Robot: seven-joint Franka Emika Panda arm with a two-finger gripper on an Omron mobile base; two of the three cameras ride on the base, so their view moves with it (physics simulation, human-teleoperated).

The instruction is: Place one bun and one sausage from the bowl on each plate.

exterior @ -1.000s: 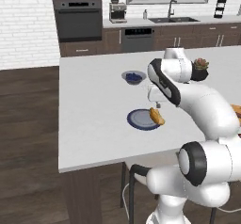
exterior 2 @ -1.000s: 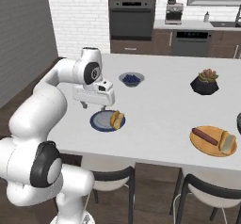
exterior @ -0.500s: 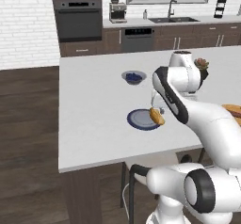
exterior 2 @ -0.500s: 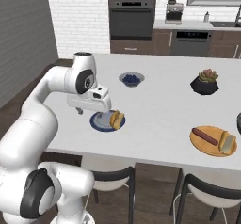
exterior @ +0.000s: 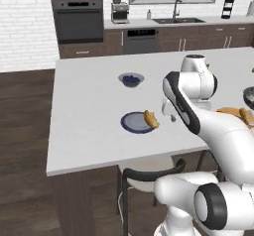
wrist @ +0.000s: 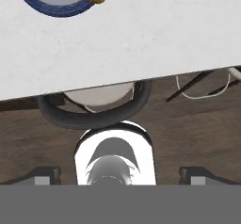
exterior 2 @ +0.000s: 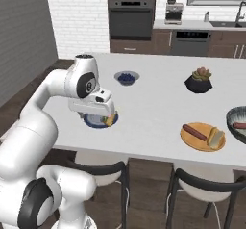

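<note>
White island counter [exterior: 89, 126] with blue plate [exterior: 135, 123], orange plate [exterior 2: 191, 139], small blue-filled bowl [exterior: 131, 79], plant pot [exterior 2: 198, 82]

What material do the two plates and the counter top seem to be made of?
Blue plate: probably glazed ceramic, smooth dark rim around a pale centre. Orange plate: ceramic or plastic, an even matte colour; the render leaves it open. Counter top: likely polished stone or laminate, white with faint veins in the hand view.

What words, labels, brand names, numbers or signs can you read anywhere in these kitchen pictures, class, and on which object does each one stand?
None can be read.
The dark blue plate with the pale grey centre, flat orange plate and white counter are plain.
The black wall oven shows no legible marking; any print is too small to tell.
</note>
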